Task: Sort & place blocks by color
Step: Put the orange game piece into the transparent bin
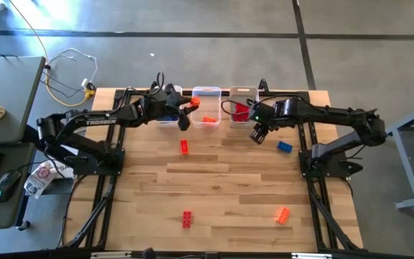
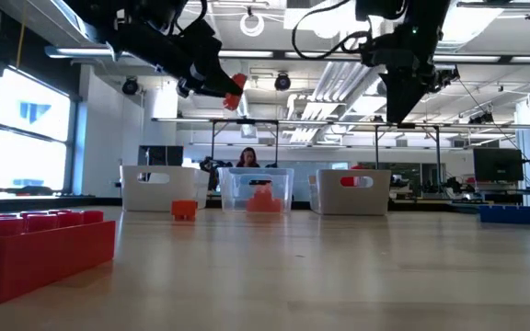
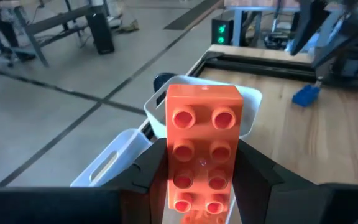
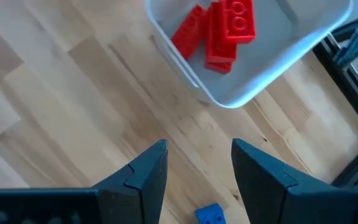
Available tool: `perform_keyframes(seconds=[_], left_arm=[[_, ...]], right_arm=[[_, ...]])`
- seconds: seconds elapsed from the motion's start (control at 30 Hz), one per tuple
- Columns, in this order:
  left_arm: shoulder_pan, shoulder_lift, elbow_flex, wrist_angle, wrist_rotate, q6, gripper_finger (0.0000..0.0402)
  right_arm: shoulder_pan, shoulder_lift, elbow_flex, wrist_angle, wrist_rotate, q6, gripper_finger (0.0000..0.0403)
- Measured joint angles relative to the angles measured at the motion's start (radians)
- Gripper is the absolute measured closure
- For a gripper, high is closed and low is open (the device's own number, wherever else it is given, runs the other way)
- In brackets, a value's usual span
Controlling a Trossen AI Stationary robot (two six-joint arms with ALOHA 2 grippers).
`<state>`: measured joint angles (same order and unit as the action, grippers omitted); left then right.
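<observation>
Left pincer (image 3: 201, 180) | clamps orange block (image 3: 202, 146) | right pincer (image 4: 197, 165) | open, empty

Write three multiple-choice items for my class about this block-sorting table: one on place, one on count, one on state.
1. Where is the small blue studded plastic brick?
A. on the wooden table near the right gripper
B. inside the middle bin
C. in the left gripper

2. How many plastic bins line the table's far edge?
A. two
B. three
C. five

3. What is the left gripper doing?
A. hanging empty
B. holding an orange studded brick
C. resting on the table

Answers: 1 A, it lies on bare wood beside the right gripper. 2 B, the low view shows three. 3 B, the orange studded brick sits between its fingers.
</observation>
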<state>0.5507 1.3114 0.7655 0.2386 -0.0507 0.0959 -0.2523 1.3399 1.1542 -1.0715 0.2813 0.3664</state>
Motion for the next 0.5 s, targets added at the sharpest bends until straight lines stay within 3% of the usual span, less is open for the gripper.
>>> perform_keyframes(seconds=[0.5], left_arm=[[0.067, 0.204, 0.106, 0.013, 0.061, 0.082, 0.0284]], right_arm=[[-0.072, 0.001, 0.0, -0.154, -0.008, -0.031, 0.0228]])
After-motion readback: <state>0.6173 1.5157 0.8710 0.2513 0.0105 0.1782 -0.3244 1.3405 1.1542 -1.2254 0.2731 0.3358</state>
